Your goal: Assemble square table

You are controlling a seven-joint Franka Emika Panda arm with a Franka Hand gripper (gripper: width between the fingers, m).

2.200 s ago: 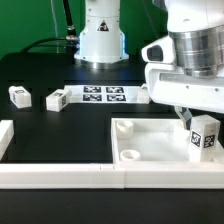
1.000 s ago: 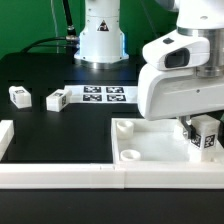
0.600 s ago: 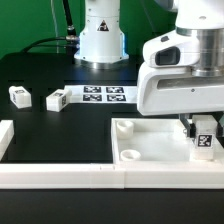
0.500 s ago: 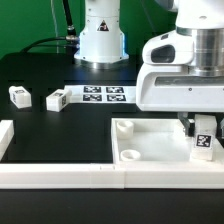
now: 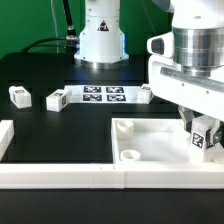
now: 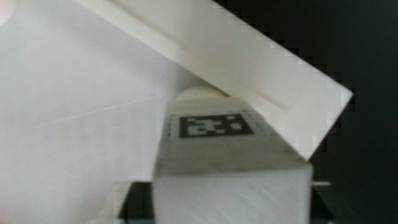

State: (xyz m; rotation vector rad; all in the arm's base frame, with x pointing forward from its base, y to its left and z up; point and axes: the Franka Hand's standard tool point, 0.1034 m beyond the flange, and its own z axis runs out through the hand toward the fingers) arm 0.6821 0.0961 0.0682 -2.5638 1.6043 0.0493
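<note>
The square table top [image 5: 150, 145], a white tray with a raised rim and round corner sockets, lies at the exterior view's lower right. My gripper [image 5: 199, 128] reaches down into its right side, shut on a white tagged leg block [image 5: 204, 140] that stands upright inside the tray. In the wrist view the leg block [image 6: 217, 150] fills the space between the dark fingers [image 6: 139, 200], with its tag facing the camera and the tray's rim [image 6: 267, 70] beyond it. Two loose leg blocks [image 5: 18, 95] [image 5: 57, 99] lie on the black table at the left.
The marker board [image 5: 103, 95] lies in the middle at the back, in front of the white robot base [image 5: 100, 35]. A small tagged piece [image 5: 145, 93] shows beside my hand. Long white border bars run along the front [image 5: 60, 176] and the left edge [image 5: 4, 135].
The jaws have narrowed onto the leg block. My hand has turned about its axis above the tray. The leg block stays in the same spot.
</note>
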